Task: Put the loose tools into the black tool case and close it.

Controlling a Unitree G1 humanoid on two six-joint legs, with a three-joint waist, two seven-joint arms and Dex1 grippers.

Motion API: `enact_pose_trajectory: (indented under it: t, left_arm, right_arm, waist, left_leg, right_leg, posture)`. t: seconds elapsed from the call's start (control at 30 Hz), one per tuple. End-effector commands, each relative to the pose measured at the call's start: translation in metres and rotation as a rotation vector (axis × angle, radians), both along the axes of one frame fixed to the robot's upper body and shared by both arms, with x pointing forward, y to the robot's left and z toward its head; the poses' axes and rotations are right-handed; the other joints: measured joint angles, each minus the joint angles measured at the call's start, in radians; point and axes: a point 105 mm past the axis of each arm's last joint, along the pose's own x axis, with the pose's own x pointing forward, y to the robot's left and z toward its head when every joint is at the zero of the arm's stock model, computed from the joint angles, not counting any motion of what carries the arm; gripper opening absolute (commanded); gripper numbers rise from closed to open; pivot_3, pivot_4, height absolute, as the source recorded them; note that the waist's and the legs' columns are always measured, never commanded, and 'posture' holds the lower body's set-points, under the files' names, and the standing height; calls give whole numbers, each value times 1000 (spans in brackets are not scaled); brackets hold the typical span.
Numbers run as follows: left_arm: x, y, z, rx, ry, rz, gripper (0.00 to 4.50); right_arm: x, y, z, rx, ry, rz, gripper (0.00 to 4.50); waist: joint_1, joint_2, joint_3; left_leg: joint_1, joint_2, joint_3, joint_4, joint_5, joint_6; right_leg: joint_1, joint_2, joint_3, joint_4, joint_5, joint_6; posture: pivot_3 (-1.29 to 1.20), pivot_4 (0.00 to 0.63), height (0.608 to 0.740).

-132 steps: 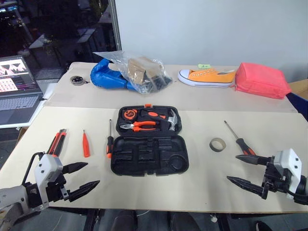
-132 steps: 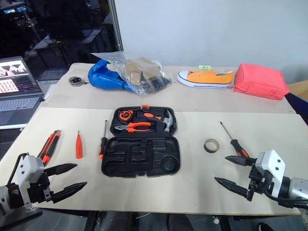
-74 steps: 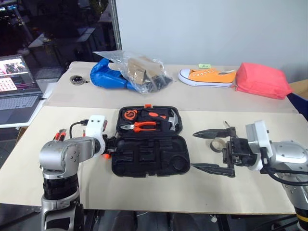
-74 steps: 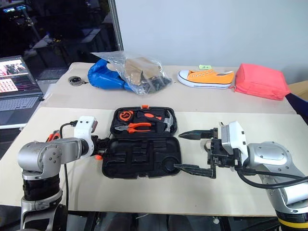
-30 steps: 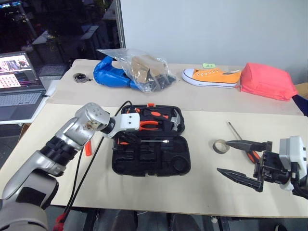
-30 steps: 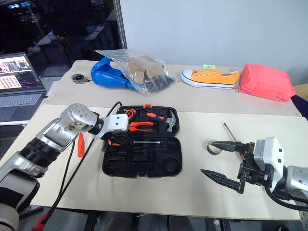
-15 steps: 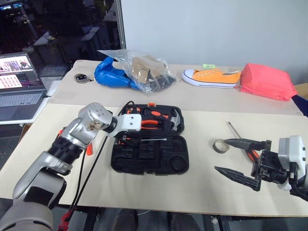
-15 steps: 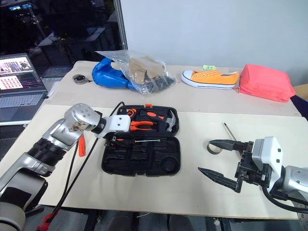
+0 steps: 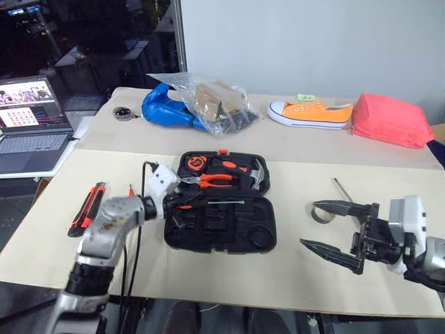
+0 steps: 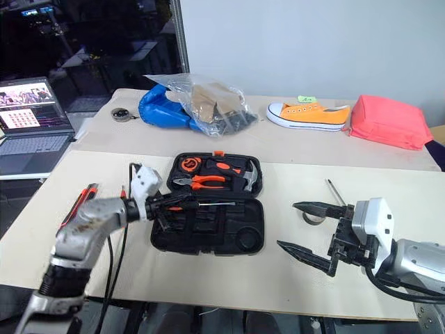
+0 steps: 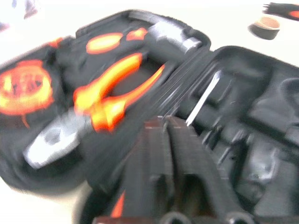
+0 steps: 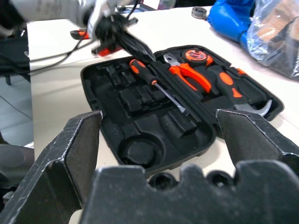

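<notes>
The black tool case (image 9: 221, 221) lies open mid-table. One long screwdriver (image 10: 212, 204) rests across its near half by the hinge. My left gripper (image 10: 182, 200) is shut with nothing in it, its fingers (image 11: 159, 140) just above that screwdriver's handle end at the case's left side. The utility knife (image 9: 87, 207) and the small orange screwdriver (image 9: 130, 189) lie left of my left arm. To the right of the case my right gripper (image 9: 308, 223) stands open and empty, with the tape roll (image 9: 318, 214) and the other long screwdriver (image 9: 341, 188) just behind it.
Pliers (image 9: 212, 181), a hammer (image 9: 254, 177) and a tape measure sit in the case's far half. A laptop (image 9: 31, 122) stands at the left edge. A blue boxing glove, a clear plastic bag, an orange shoe (image 9: 320, 113) and a red pouch (image 9: 389, 120) line the back.
My left gripper let go of the long screwdriver, which now lies in the case, then shut again. The left arm now reaches the case's left side. The right gripper rose and moved leftward.
</notes>
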Motion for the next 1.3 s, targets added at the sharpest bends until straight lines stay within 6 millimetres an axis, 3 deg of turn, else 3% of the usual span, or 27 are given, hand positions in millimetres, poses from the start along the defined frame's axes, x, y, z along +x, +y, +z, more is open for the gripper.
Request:
enact_pose_trajectory:
  t: [0.03,0.1,0.33,0.47,0.53,0.7,0.9,0.97,1.1,1.23,1.3]
  left_arm:
    - [-5,-4,-21,65,14,-16,28]
    - [-8,0,-39,129,72,-18,28]
    - [-10,9,-62,329,60,-87,28]
    - [1,31,-58,455,-1,-65,28]
    - [2,42,-57,515,-26,-82,28]
    - [5,60,-52,624,-95,-101,28]
    - [3,56,-53,712,-185,-174,28]
    - [5,45,-45,590,-189,-137,28]
    - [-2,11,15,18,-141,-83,28]
    - [-40,-8,57,-220,-21,-268,28]
    - [-60,-16,74,-242,25,-383,528]
  right_arm:
    - [1,0,6,-9,-39,-9,4500]
    - [3,-2,3,-27,-28,-37,4500]
    - [15,-17,-9,-88,21,-170,4500]
    - [15,-16,-6,-83,12,-167,4500]
    - [16,-16,-4,-81,2,-165,4500]
    - [17,-15,-5,-79,-6,-167,4500]
    - [18,-15,-5,-84,-11,-156,4500]
    - [19,-15,-3,-83,-19,-159,4500]
    - [25,-18,0,-83,-40,-225,4500]
    - [39,-33,-8,-187,9,-359,4500]
    - [45,-40,-14,-210,106,-410,4500]
  waist:
    - [0,1,-1]
    - [0,3,-3]
    - [-4,7,-12]
    - [-10,9,-14]
    - [-20,8,-13]
    - [-48,8,-13]
    - [-58,8,-13]
    - [-57,8,-13]
    - [-49,9,-12]
    - [-34,0,-6]
    - [-30,0,-6]
  left_leg:
    - [0,0,0,0,0,0]
    - [1,0,1,0,0,0]
    - [5,0,3,0,0,0]
    - [14,0,4,-1,0,0]
    - [20,1,4,-3,0,0]
    - [21,3,3,-5,-1,-2]
    - [21,4,4,-6,-1,-1]
    - [21,4,5,-6,-1,-1]
    - [20,5,7,-5,0,-1]
    - [4,7,10,-3,0,0]
    - [0,8,11,-3,0,0]
  right_leg:
    - [0,0,0,0,0,0]
    - [1,0,1,0,0,0]
    - [4,0,2,0,0,0]
    - [11,0,4,0,0,0]
    - [17,1,4,0,-6,-10]
    - [19,1,5,0,-5,-12]
    - [18,1,6,1,-5,-12]
    - [18,1,6,1,-5,-12]
    - [15,-1,5,0,-4,-11]
    - [-2,1,3,0,2,-1]
    - [-5,1,3,-1,2,-1]
  posture:
    - [0,150,740]
    - [0,150,740]
    - [0,150,740]
    - [0,150,740]
    - [0,150,740]
    - [0,150,740]
    - [0,150,740]
    - [0,150,740]
    - [0,150,740]
    - [0,150,740]
    - [0,150,740]
